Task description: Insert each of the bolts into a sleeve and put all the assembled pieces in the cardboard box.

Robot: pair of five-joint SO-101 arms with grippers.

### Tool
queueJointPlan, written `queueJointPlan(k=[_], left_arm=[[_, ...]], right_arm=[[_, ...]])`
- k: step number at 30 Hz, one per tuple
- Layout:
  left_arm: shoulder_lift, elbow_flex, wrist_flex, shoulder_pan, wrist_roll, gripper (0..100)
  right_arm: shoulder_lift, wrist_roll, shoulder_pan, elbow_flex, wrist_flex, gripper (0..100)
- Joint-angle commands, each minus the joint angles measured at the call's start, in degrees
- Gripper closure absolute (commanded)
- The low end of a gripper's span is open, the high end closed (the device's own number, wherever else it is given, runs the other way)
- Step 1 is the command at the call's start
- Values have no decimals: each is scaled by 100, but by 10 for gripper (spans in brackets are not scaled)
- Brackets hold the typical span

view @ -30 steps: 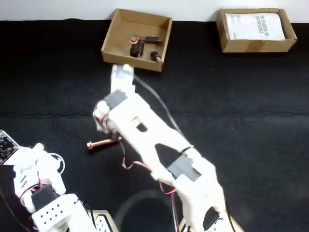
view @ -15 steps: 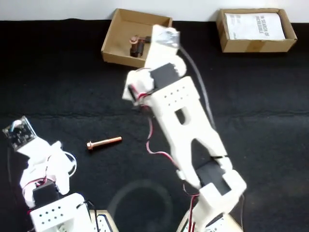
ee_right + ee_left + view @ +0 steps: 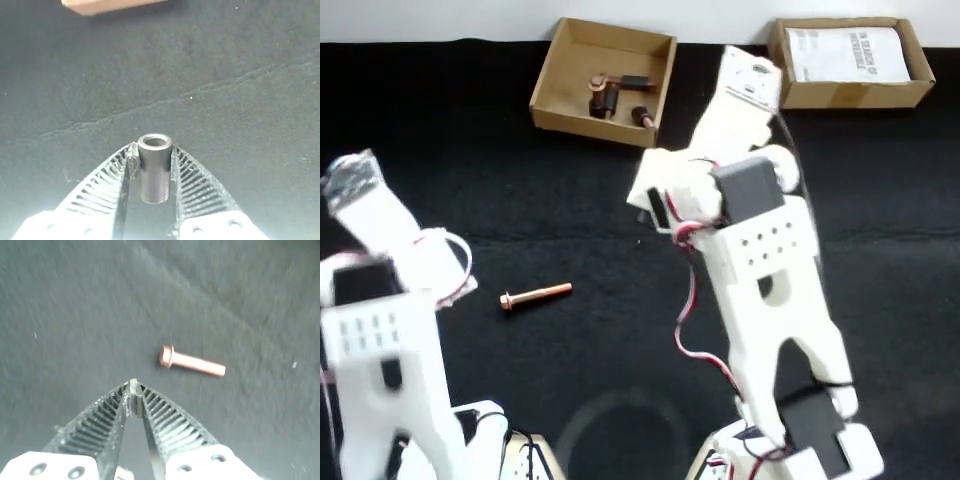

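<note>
1. Loose bolt: copper-coloured, with a flanged hexagonal head and a plain, smooth shank. Lying flat on the black cloth, head turned toward the left arm, not yet fitted with a sleeve. Placed between the two arms in the high view and well apart from both boxes.
2. Dark grey sleeve: a short, straight tube with a round bore, open at the end facing the right wrist camera. Grasped on both sides by the right gripper, ribbed fingers pressed against its wall, and held above the cloth.
3. Left gripper: jaws clenched on nothing, ribbed tips meeting. Positioned over the cloth with the bolt just beyond the tips, not touching.
4. Brown cardboard box: open-topped, plain-walled, set at the far edge of the cloth. Inside, on its floor, the assembled pieces: copper bolts seated in dark sleeves, lying close together.
5. Right arm: white with black motor blocks and red and black wires, raised over the cloth between the two boxes in the high view.
6. Second box: same brown card, at the far right corner. Lined with a white sheet bearing rows of dark print, too small to read.
</note>
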Motion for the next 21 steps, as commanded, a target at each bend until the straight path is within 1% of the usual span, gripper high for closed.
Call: queueJointPlan(k=[1,7,10,15,19,21], left_arm=[[1358,-752,484,321,281,987],[3002,-910,527,611,360,991],[3609,-910,510,699,642,991],[4409,-919,-105,813,686,991],[4927,-1015,-475,954,703,991],[5209,-1218,-563,1007,703,991]], right_arm=[[-716,44,224,418,-312,992],[-1560,62,286,1490,-822,992],[-1956,79,286,2009,-1165,992],[-2527,88,312,2765,-1569,992],[-2914,88,620,3231,-1868,992],[-3055,255,725,3389,-1895,992]])
